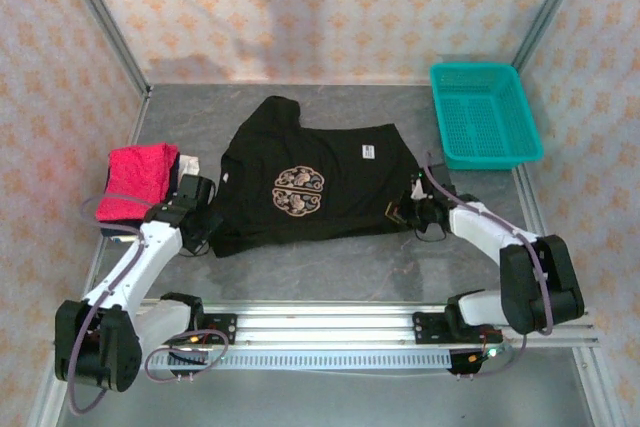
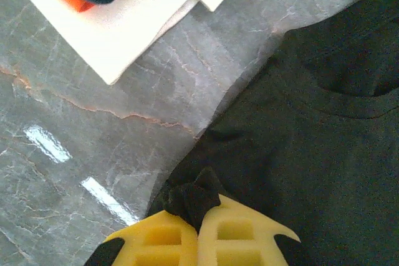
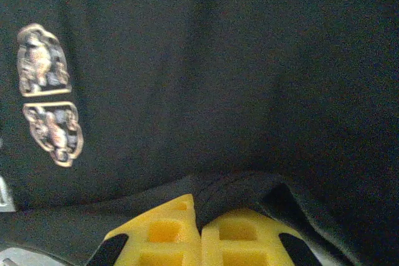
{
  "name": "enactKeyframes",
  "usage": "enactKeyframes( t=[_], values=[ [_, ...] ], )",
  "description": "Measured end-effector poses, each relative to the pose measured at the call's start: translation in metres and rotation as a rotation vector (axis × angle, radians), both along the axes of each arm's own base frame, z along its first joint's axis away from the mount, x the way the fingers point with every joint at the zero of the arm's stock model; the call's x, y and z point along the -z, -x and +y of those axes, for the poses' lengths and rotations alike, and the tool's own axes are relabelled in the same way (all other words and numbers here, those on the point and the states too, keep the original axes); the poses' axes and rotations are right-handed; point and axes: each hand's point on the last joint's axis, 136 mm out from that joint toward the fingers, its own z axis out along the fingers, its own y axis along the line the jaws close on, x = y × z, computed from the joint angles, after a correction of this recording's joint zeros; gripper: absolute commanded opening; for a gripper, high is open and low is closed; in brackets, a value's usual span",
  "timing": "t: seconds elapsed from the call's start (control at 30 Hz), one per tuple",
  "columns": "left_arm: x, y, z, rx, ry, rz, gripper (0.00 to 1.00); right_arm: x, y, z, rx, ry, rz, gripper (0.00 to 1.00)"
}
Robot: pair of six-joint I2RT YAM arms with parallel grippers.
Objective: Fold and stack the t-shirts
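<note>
The left end effector [image 2: 198,219] was closed on a pinch of the black t-shirt [image 1: 310,182] at its left edge. The right end effector [image 3: 199,213] was closed on a fold at its right edge. The shirt lay spread, emblem up, in the middle of the worktop [image 1: 330,267]. We judged it soft, light and limp, best held at hems or corners. We counted one spread-out shirt, a small stack of folded cloths at far left, and one basket [image 1: 484,115].

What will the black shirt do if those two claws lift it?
Probably sag: the black shirt bunches into a small tuft where the left gripper pinches it, so it looks floppy. It likely weighs little, being thin cloth lying flat. Pushed, it would probably wrinkle rather than slide on the table.
</note>
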Motion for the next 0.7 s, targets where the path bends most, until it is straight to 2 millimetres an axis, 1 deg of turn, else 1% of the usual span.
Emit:
enactKeyframes(
  t=[0.07, 0.13, 0.23, 0.37, 0.5, 0.57, 0.67, 0.7],
  values=[
    [0.001, 0.005, 0.001, -0.01, 0.004, -0.011, 0.0, 0.008, 0.008, -0.002, 0.015, 0.001, 0.031, 0.0],
    [0.001, 0.009, 0.001, -0.02, 0.011, -0.031, 0.0, 0.012, 0.015, -0.004, 0.024, 0.0, 0.048, 0.0],
    [0.001, 0.014, 0.0, -0.022, 0.02, -0.045, 0.0, 0.008, 0.02, -0.005, 0.031, -0.005, 0.043, 0.0],
    [0.006, 0.024, -0.002, -0.008, 0.023, -0.006, 0.0, -0.003, 0.027, -0.006, 0.034, -0.012, 0.031, 0.0],
    [0.002, 0.035, -0.002, -0.007, 0.023, -0.007, 0.02, -0.016, 0.045, -0.009, 0.037, -0.027, 0.035, 0.01],
    [-0.001, 0.038, -0.001, -0.006, 0.025, -0.016, 0.03, -0.019, 0.055, -0.009, 0.039, -0.037, 0.047, 0.02],
    [0.001, 0.043, -0.003, -0.006, 0.035, -0.007, 0.03, -0.013, 0.073, -0.01, 0.041, -0.046, 0.097, 0.05],
    [0.003, 0.044, -0.003, -0.005, 0.039, 0.002, 0.04, -0.009, 0.079, -0.01, 0.043, -0.049, 0.125, 0.08]
  ],
)
